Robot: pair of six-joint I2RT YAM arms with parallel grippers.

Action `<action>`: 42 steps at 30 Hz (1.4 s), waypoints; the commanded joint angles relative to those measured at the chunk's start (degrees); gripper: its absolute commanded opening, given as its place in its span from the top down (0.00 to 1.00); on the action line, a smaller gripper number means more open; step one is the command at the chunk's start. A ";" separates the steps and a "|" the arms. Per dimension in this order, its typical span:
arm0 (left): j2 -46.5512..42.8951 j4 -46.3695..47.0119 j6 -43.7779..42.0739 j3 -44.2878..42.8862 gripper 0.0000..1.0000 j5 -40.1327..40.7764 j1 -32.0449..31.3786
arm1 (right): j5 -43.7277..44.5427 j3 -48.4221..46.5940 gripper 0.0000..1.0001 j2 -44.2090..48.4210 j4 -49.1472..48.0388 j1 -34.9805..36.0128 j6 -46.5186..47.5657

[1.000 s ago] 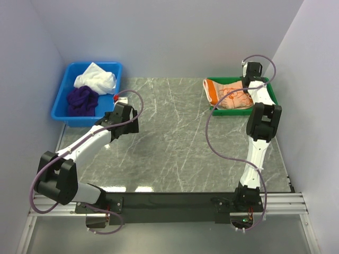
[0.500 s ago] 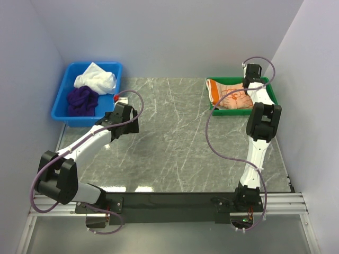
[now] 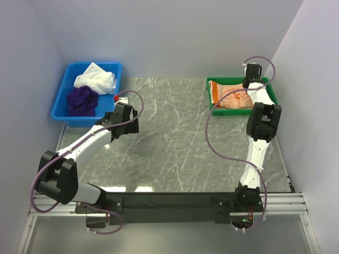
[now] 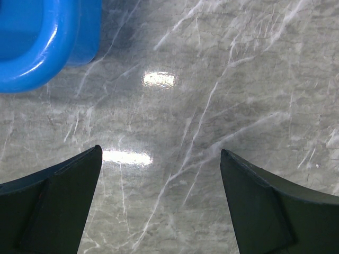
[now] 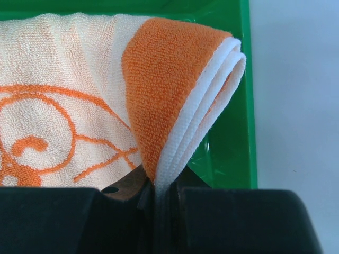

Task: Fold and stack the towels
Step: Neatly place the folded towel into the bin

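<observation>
The orange towel point(image 3: 231, 96) with its cartoon print lies folded in the green tray point(image 3: 272, 96) at the back right. My right gripper point(image 5: 159, 197) is shut on the folded white-edged corner of the orange towel point(image 5: 164, 90), over the tray's right side. A white towel point(image 3: 95, 78) and a dark purple towel point(image 3: 82, 100) lie crumpled in the blue bin point(image 3: 71, 117) at the back left. My left gripper point(image 4: 160, 159) hangs open over bare marble just right of the bin, holding nothing.
The blue bin's rounded rim point(image 4: 37, 47) fills the upper left of the left wrist view. The green tray wall point(image 5: 241, 106) runs close beside the pinched corner. Grey walls close in the table on three sides.
The right gripper has drawn the orange towel to the right, so it now lies further inside the green tray. The left arm has stayed still.
</observation>
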State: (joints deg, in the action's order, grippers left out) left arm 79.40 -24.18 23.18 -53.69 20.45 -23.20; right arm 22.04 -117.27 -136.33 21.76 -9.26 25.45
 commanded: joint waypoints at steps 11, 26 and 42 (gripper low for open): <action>0.23 2.12 -0.68 -0.19 0.02 -0.32 0.17 | 4.76 0.20 1.00 -0.33 -5.67 0.20 3.55; 0.06 2.12 -0.77 -0.19 0.02 -0.50 0.17 | 6.69 0.47 0.50 -1.65 -9.28 1.08 4.69; -3.72 2.04 -0.33 -0.54 0.01 -0.41 0.35 | 14.11 4.23 0.26 9.49 -5.52 3.36 -11.61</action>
State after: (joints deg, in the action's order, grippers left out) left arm 78.91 -24.21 23.20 -53.69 20.38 -23.20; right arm 37.85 -115.22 -135.13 12.43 -7.49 23.83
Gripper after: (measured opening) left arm 0.989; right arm 0.736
